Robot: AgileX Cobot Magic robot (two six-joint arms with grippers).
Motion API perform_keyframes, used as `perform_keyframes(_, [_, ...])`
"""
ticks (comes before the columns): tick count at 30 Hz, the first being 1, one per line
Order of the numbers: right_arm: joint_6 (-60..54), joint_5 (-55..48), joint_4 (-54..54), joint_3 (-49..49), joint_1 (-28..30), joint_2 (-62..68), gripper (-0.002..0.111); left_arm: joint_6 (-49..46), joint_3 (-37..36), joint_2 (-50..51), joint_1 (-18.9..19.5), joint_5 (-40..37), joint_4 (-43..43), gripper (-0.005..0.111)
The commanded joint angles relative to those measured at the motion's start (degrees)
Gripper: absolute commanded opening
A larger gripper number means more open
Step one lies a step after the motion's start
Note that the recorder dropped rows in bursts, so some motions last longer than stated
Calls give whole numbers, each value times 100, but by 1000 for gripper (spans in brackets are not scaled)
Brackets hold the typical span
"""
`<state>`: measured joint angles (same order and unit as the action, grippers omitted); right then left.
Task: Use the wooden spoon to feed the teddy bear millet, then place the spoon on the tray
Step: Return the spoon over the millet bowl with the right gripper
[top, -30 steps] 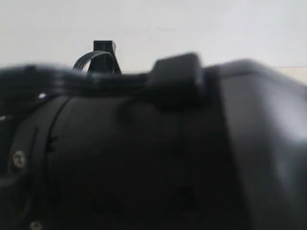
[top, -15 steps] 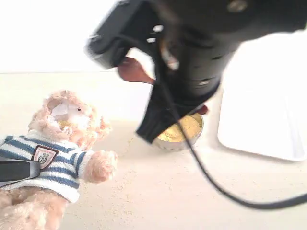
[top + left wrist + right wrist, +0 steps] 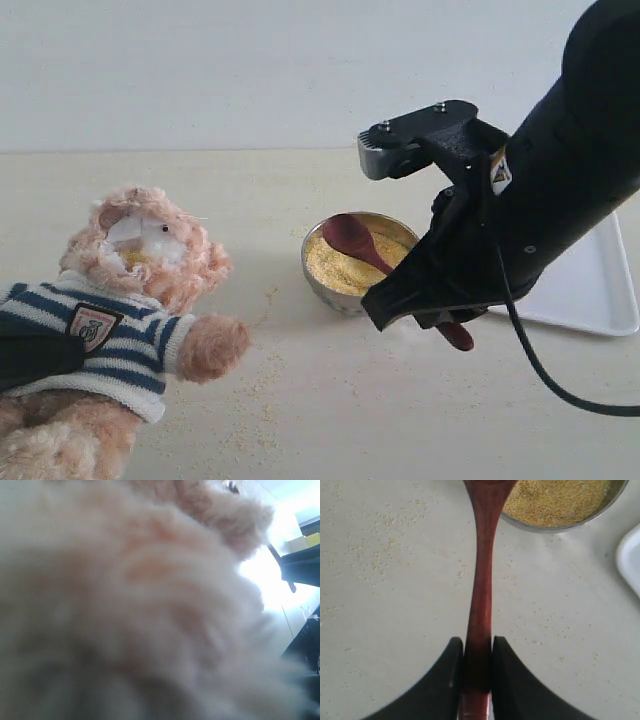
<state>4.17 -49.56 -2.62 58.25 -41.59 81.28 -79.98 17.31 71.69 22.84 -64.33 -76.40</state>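
Note:
The teddy bear [image 3: 150,250] leans at the left in its striped sweater, with millet grains on its muzzle. A black finger of my left gripper [image 3: 45,357] presses across its torso. Fur of the teddy bear [image 3: 150,605] fills the left wrist view and hides the jaws. My right gripper [image 3: 425,305] [image 3: 477,647] is shut on the handle of the wooden spoon [image 3: 350,238] [image 3: 481,580]. The spoon's bowl rests over the millet [image 3: 330,270] [image 3: 555,500] heaped in the metal bowl [image 3: 318,292] [image 3: 555,529]. The white tray [image 3: 595,290] [image 3: 631,560] lies to the right, partly behind the right arm.
Loose grains [image 3: 250,390] [image 3: 380,550] are scattered on the beige table between the bear and the bowl. A black cable [image 3: 560,385] loops from the right arm down over the table. A plain white wall stands behind.
The right arm, which filled the exterior view a second ago, has pulled away to the right. The spoon has come down from mid-air onto the millet bowl. The bear has not moved.

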Motion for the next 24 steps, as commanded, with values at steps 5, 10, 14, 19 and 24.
perform_keyframes(5, [-209, -270, 1857, 37, 106, 10, 1, -26, -3, -41, 22, -126, -131, 5])
perform_keyframes(10, [-209, -846, 3061, 286, -31, 389, 1, -26, -3, -41, 22, -126, -131, 5])
perform_keyframes(14, [-209, -1101, 3910, 550, -368, 730, 1, -26, -3, -41, 22, -126, -131, 5])
perform_keyframes(19, [-209, -1326, 4702, 847, -791, 1218, 1, -26, -3, -41, 22, -126, -131, 5])
perform_keyframes(24, [-209, -1679, 5473, 875, -1061, 1732, 1, -26, -3, -41, 22, -126, -131, 5])
